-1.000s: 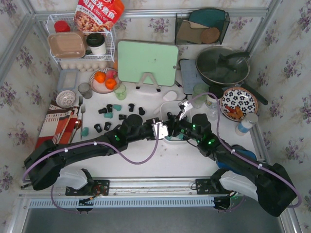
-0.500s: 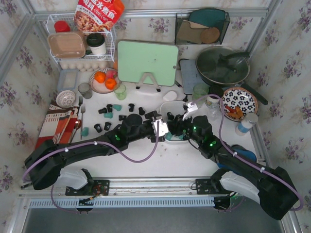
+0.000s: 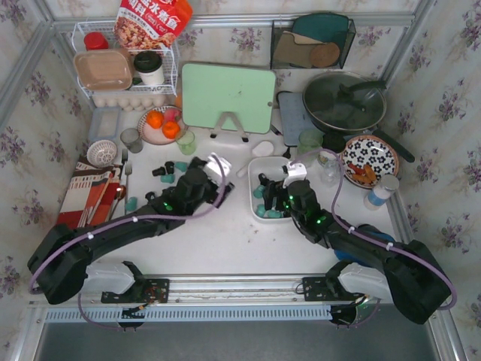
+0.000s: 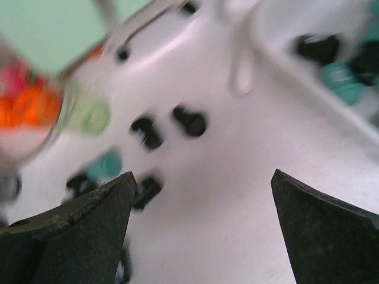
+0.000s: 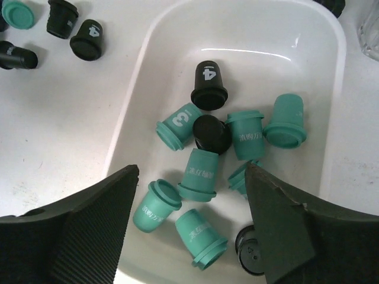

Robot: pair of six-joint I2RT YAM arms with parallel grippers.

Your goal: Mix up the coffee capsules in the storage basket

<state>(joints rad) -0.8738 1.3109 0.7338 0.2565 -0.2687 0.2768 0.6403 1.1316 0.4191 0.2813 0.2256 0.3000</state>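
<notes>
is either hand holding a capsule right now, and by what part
Nothing is held. The left hand is open over the table; the right hand is open above the coffee capsules in the storage basket.

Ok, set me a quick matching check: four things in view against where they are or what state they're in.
1 storage basket
2 left gripper
3 right gripper
4 oranges

A on the pink plate
B open, above the basket
C holds mostly teal capsules
D open, over the table beside the basket

Pairs: 1-C, 2-D, 3-B, 4-A
</notes>
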